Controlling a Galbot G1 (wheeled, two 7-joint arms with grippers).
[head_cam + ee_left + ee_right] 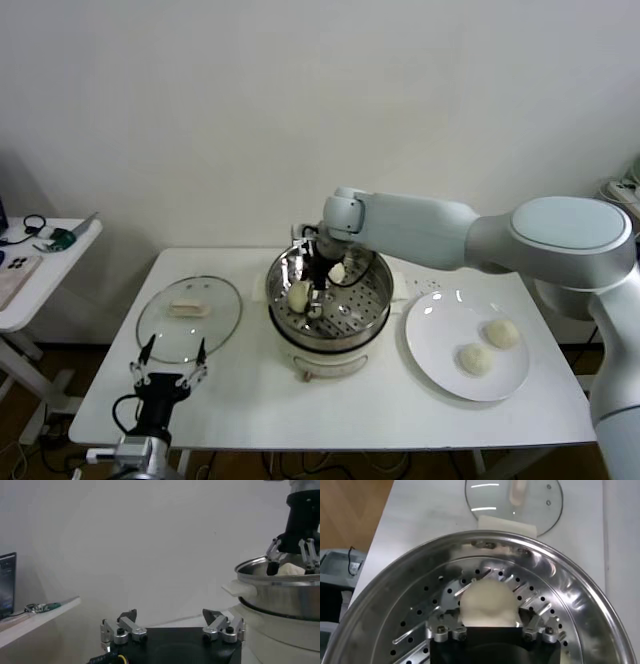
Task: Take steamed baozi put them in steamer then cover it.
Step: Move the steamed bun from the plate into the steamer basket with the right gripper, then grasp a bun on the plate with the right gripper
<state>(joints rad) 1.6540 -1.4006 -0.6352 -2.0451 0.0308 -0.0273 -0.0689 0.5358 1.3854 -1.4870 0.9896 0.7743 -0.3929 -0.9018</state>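
The steamer (372, 312) stands mid-table. My right gripper (318, 288) reaches down into it. In the right wrist view its fingers stand spread, open, on either side of a baozi (486, 602) that rests on the perforated tray (420, 615). The head view shows that baozi (299, 295) and a second one (337, 272) inside the pot. Two more baozi (502, 333) (474, 359) lie on the white plate (435, 345) to the right. My left gripper (171, 362) is open and empty, parked at the table's front left; it shows in its own view (170, 617).
The round glass lid (188, 318) lies flat on the table left of the steamer, just beyond my left gripper; it also shows in the right wrist view (515, 500). A small side table (40, 270) with loose items stands far left. A wall stands close behind.
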